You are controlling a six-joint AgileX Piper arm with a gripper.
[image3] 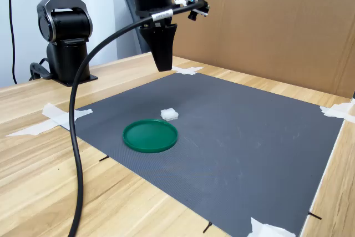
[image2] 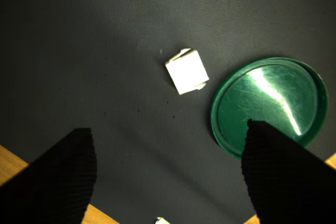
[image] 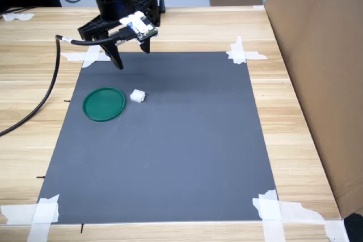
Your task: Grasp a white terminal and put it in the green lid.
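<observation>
The white terminal (image: 137,96) is a tiny white block lying on the dark grey mat, just beside the green lid (image: 104,104) on the first exterior view's right, apart from it. The lid lies flat and holds nothing. My gripper (image: 130,54) hovers above the mat's far edge, behind both objects, open with nothing between its fingers. In the wrist view the terminal (image2: 187,71) and the lid (image2: 270,106) lie ahead of the two dark fingers (image2: 52,182), spread wide. The second exterior view shows the gripper (image3: 162,66) well above the terminal (image3: 170,115) and lid (image3: 150,135).
The mat (image: 187,157) is taped at its corners with white tape strips (image: 244,54) to a wooden table (image: 295,111). A cardboard wall (image: 323,72) stands along the first exterior view's right. A black cable (image3: 77,137) hangs from the arm; the arm's base (image3: 64,31) stands behind.
</observation>
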